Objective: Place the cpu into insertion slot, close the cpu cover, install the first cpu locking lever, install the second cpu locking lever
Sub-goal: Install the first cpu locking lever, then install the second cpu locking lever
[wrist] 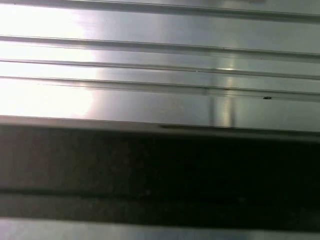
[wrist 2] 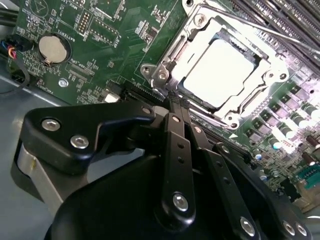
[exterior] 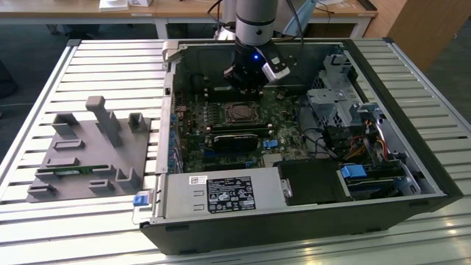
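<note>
In the second wrist view the cpu [wrist 2: 217, 72] lies flat in its socket with its pale silver top showing. The silver cpu cover [wrist 2: 172, 70] is folded down around it. A thin metal lever rod [wrist 2: 250, 26] runs along the socket's far side. My gripper [wrist 2: 176, 100] has its two black fingers pressed together, shut, with the tips just at the socket's near corner; whether they touch it is unclear. In the exterior view the gripper [exterior: 246, 91] hangs inside the open computer case, directly behind the insertion slot [exterior: 239, 114] on the green board.
A silver-grey label-bearing box [exterior: 220, 193] fills the case's front. A long black card [exterior: 235, 138] lies just in front of the socket. Drive cage and cables [exterior: 338, 110] crowd the exterior view's right. A grey fixture block [exterior: 88, 149] sits on the slatted table [wrist: 150, 60].
</note>
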Robot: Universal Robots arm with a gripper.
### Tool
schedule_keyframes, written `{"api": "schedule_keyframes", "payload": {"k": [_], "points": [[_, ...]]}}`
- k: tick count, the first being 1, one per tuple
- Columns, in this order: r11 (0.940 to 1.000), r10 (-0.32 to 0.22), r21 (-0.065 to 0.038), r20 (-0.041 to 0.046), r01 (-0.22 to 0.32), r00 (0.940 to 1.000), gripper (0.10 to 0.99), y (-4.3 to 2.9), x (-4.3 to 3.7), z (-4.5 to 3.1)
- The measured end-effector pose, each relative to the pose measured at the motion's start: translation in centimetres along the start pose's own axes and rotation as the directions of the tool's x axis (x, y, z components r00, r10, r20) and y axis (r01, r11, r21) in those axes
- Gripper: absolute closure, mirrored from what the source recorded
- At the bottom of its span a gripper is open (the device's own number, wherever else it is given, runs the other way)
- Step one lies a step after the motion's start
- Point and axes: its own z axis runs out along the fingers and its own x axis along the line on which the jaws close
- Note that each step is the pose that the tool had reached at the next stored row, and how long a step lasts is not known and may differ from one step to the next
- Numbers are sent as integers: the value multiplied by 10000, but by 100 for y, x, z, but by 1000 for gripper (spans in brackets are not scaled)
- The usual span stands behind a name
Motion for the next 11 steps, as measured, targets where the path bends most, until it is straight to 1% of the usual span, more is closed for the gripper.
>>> {"api": "schedule_keyframes", "payload": {"k": [11], "points": [[10000,0,0,0,0,10000,980,-45,1,-1]]}}
